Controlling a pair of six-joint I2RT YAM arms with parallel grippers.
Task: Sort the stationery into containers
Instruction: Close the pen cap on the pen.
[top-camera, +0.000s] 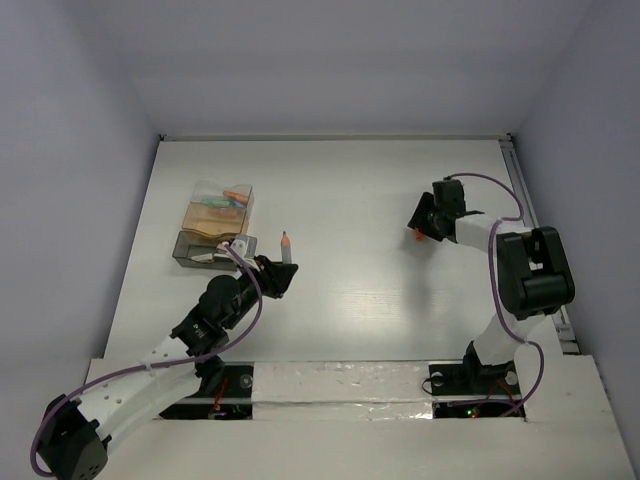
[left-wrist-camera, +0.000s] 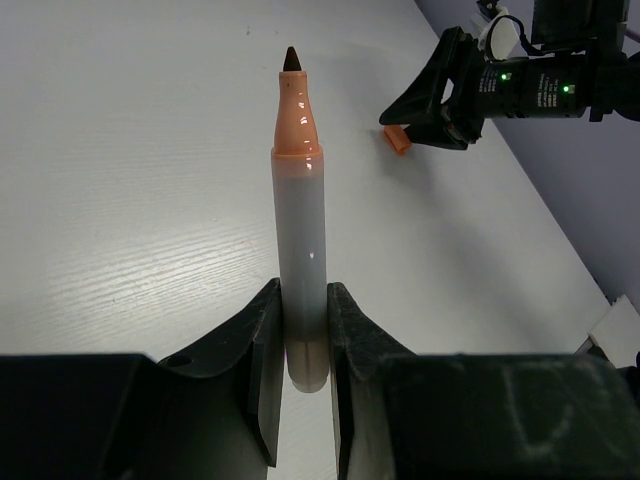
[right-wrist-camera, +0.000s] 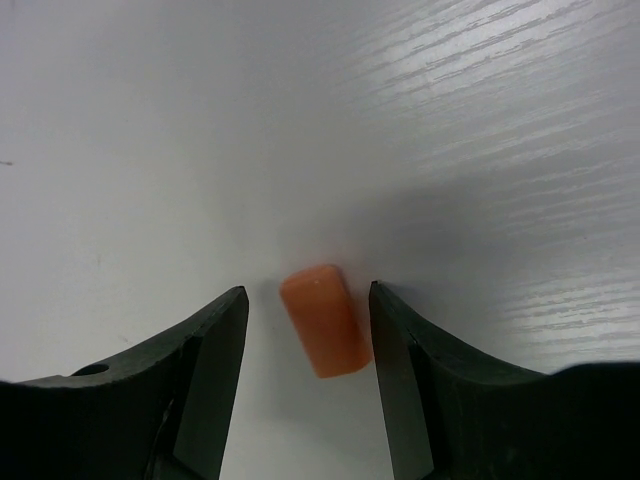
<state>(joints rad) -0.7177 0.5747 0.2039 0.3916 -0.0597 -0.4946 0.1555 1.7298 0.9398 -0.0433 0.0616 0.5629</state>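
So the left gripper (top-camera: 278, 272) is clamped on the bottom end of a marker (top-camera: 286, 247), grey barrel with an orange tip section and a dark nib. The wrist view shows both fingers (left-wrist-camera: 262, 340) pressed flat against the barrel, and the rest of the marker sticks straight out past them with the nib bare and pointing away. It sits just to the right of the container (top-camera: 180, 255), the clear box at the left of the tabletop (top-camera: 350, 180). The box has tan compartments and a grey section at its near end, and there are some coloured pieces (top-camera: 237, 196) in the far compartment, orange, green and blue as far as I can make out. Over on the right side, well apart from all that, the right gripper (top-camera: 425, 228) is down at the surface with its jaws apart, and a small orange cap (right-wrist-camera: 325, 320) lies on its side between them. There's a clear gap on the cap's left. On the right it's very close to the finger, and I honestly can't tell if it touches.
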